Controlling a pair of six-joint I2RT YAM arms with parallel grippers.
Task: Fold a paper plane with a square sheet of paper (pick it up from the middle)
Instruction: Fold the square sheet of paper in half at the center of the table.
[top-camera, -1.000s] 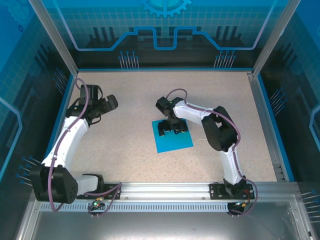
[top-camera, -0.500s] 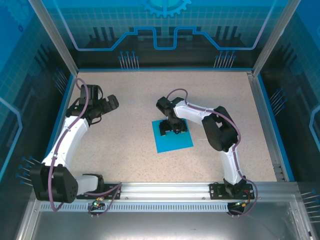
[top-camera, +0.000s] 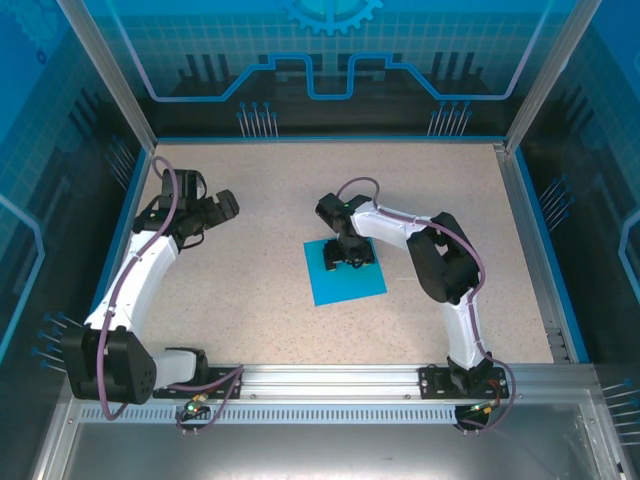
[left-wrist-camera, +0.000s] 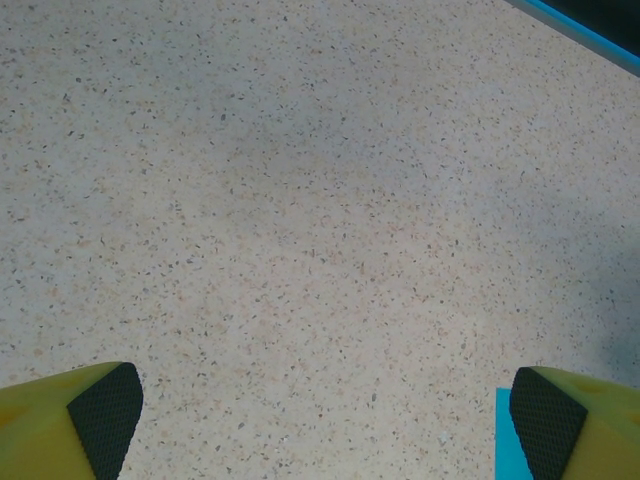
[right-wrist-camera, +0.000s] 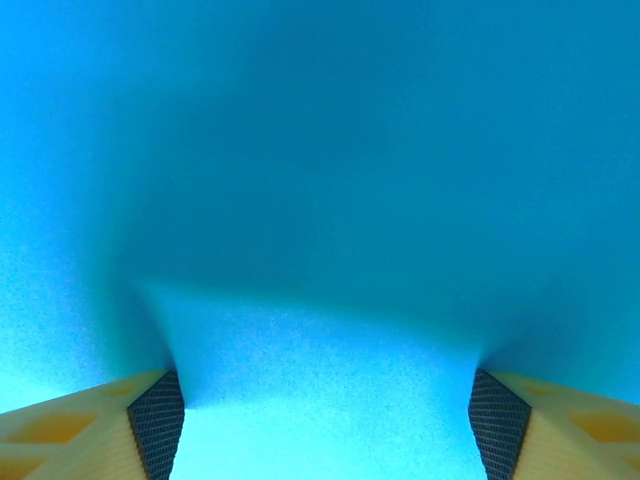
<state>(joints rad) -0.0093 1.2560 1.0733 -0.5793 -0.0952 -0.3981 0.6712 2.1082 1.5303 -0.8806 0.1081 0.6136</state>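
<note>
Lying between right fingers (right-wrist-camera: 157, 425), blue sheet (right-wrist-camera: 320, 180)

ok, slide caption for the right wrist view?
Right gripper, jaws apart, pressed onto the square sheet of paper, which lies flat between them.

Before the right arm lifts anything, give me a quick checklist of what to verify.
1. Right gripper on the middle of the bright blue square sheet of paper: ok, roughly centred.
2. Paper humped between its fingers: not yet, it lies flat.
3. Paper pinched tight: not ok, jaws stand apart.
4. Left gripper open, off the sheet: ok.
5. Sheet's near corners flat on the speckled beige table: ok.
</note>
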